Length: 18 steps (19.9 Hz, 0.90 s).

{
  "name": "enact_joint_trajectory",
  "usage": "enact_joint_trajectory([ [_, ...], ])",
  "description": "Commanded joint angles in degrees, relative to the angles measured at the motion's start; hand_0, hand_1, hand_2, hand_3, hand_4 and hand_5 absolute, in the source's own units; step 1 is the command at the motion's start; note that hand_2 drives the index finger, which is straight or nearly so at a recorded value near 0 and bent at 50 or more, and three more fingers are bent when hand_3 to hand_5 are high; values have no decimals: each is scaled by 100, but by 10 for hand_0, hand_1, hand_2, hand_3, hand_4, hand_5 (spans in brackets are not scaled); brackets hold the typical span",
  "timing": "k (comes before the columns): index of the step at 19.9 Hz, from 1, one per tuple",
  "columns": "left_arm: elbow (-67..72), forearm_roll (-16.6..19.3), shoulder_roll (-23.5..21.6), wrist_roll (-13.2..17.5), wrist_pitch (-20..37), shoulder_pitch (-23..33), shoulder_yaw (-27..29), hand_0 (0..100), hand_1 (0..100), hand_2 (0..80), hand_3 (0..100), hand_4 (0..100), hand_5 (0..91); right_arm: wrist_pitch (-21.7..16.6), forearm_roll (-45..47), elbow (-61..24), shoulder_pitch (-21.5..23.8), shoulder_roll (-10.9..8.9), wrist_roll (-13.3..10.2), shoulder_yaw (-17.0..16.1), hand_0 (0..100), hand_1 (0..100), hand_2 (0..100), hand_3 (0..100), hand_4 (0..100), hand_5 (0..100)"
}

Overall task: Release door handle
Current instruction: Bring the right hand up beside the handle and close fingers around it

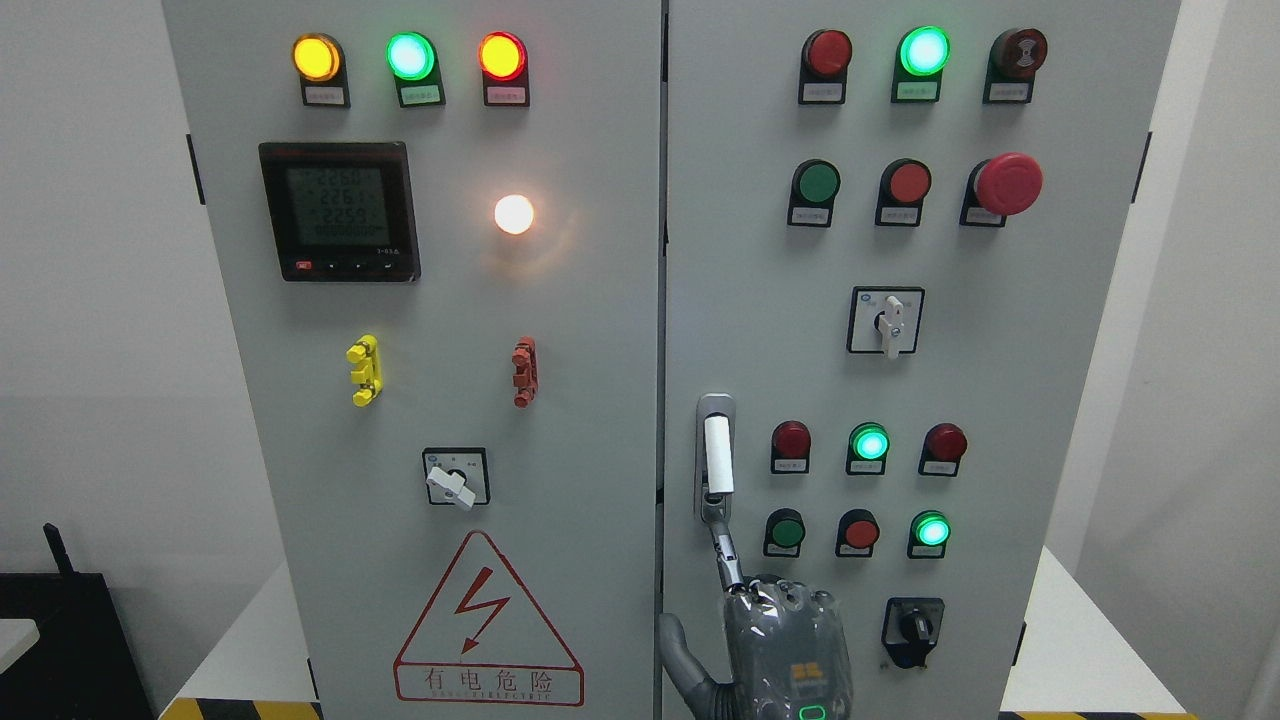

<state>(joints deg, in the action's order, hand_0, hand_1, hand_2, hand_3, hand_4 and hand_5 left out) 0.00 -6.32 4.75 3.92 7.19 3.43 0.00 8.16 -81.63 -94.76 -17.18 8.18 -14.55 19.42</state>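
Low on right door [1000, 380]: my right hand [785, 645], mostly closed, thumb spread
Index finger [725, 550]: stretched up, touching lower end of handle [717, 455]
Handle: upright, not grasped

You've got plain white walls [90, 300] both sides, evenly lit. Lower left: a black box [60, 640] w/ a thin black stick up top. Floor [250, 640] is pale, w/ yellow-black hazard tape [235, 709] along the bottom edge, L & R.
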Motion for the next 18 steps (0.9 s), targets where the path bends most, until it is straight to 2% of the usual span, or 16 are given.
enact_joint_trajectory([
  [1,-88,-1,0,3,2,0,-70,120,389,0,0,0,0,-86,16,-244,109,17,-57,-78,482,319,397,1000,908,965],
  [2,-88,-1,0,3,2,0,-70,120,389,0,0,0,0,-86,16,-323,162,26,-66,-87,517,311,516,996,902,958],
  [3,-88,-1,0,3,2,0,-70,120,389,0,0,0,0,-86,42,-367,215,26,-75,-104,532,304,578,996,900,956],
  [4,-88,-1,0,-6,2,0,-70,120,389,0,0,0,0,-95,77,-385,241,26,-101,-174,524,295,680,1000,896,953],
  [5,-88,-1,0,3,2,0,-70,120,389,0,0,0,0,-121,103,-394,241,26,-162,-245,503,278,727,1000,894,949],
  [9,-88,-1,0,3,2,0,-70,120,389,0,0,0,0,-157,762,-421,215,26,-233,-342,437,232,819,1000,897,947],
  [11,-88,-1,0,3,2,0,-70,120,389,0,0,0,0,-139,824,-447,206,17,-224,-359,425,218,917,1000,977,956],
  [14,-88,-1,0,3,2,0,-70,120,389,0,0,0,0,-113,1035,-456,189,17,-180,-368,423,199,992,1000,1000,966],
  [18,-88,-1,0,3,2,0,-70,120,389,0,0,0,0,-17,1088,-473,40,26,-145,-386,408,192,1000,1000,1000,975],
])
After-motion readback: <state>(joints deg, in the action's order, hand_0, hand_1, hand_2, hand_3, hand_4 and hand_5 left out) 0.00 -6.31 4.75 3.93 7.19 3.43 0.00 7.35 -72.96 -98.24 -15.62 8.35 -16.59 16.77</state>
